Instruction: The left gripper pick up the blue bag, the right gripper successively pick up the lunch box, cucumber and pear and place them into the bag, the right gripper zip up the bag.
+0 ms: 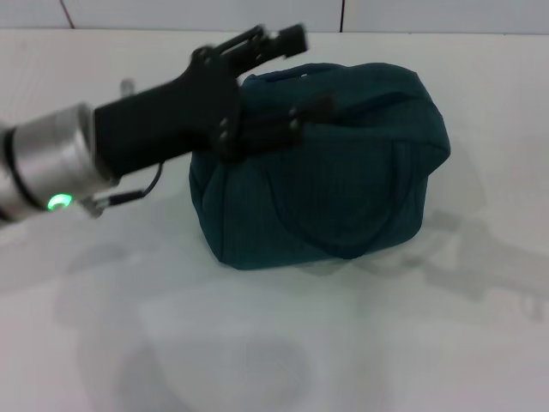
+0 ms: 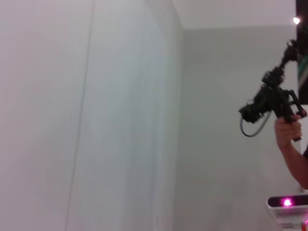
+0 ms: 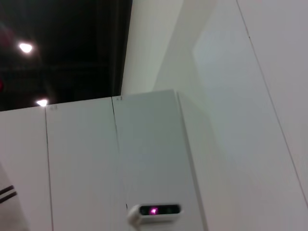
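Note:
The blue bag (image 1: 343,184) stands on the white table (image 1: 257,343), bulging, with a loop handle hanging down its front. My left gripper (image 1: 304,73), black with a silver wrist and green light, reaches in from the left over the bag's upper left end. Its two fingers (image 1: 287,39) are spread apart, open, one above the bag's top and one in the air over the bag. Nothing is pinched between them. The right gripper, lunch box, cucumber and pear are out of view. Both wrist views show mostly walls.
White wall tiles run behind the table. In the left wrist view a person's hand (image 2: 288,130) holds a black device (image 2: 272,101) far off, above a sensor with a pink light (image 2: 287,202). A similar sensor (image 3: 154,211) shows in the right wrist view.

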